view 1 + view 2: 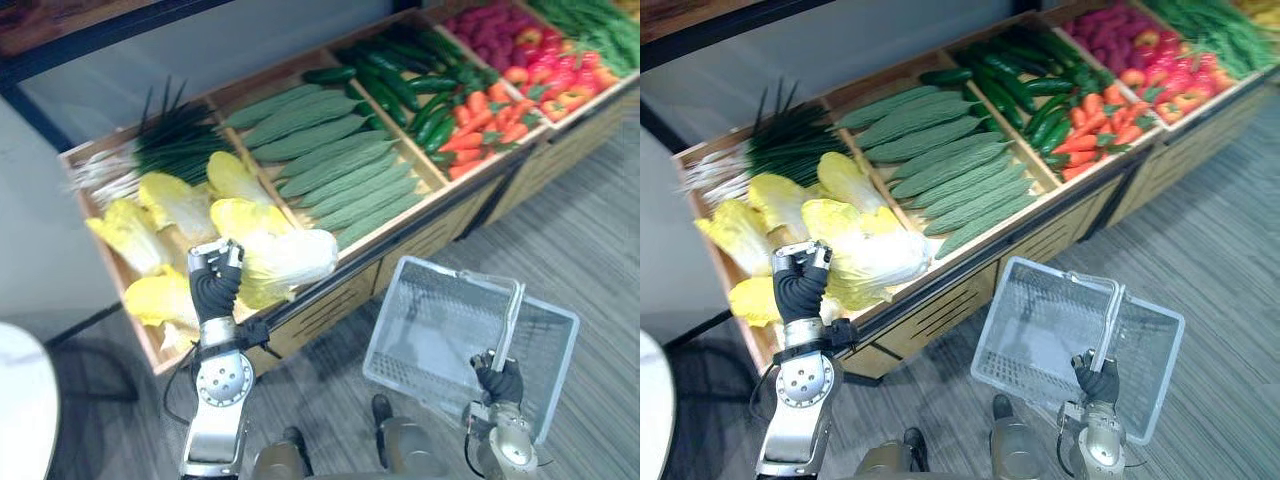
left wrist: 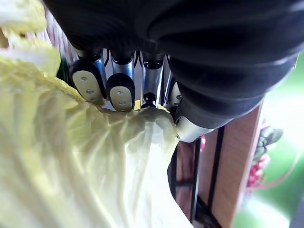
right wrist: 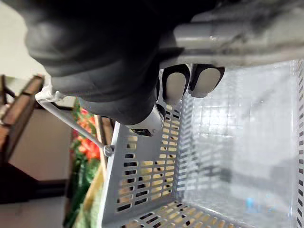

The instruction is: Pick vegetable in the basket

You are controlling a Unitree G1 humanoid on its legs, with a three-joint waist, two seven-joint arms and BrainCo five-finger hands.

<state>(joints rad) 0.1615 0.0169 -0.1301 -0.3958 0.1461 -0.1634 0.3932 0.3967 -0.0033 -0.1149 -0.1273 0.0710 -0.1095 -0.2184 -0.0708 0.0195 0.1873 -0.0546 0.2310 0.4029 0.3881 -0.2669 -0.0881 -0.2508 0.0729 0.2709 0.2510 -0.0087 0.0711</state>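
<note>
Left hand (image 1: 215, 285), fingers curled round a pale cabbage (image 1: 292, 258) on the shelf (image 1: 395, 232), should lift it clear, then swing to four o'clock over the basket (image 1: 430, 275), which the right hand (image 1: 500, 382) grips by its handle (image 1: 512, 320)

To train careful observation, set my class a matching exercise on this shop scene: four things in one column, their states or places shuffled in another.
Column one:
1 left hand
2 right hand
3 basket
4 carrots

Column two:
a empty
b grips a cabbage
c next to the cucumbers
d curled round the handle

Pairs: 1-b, 2-d, 3-a, 4-c.
</note>
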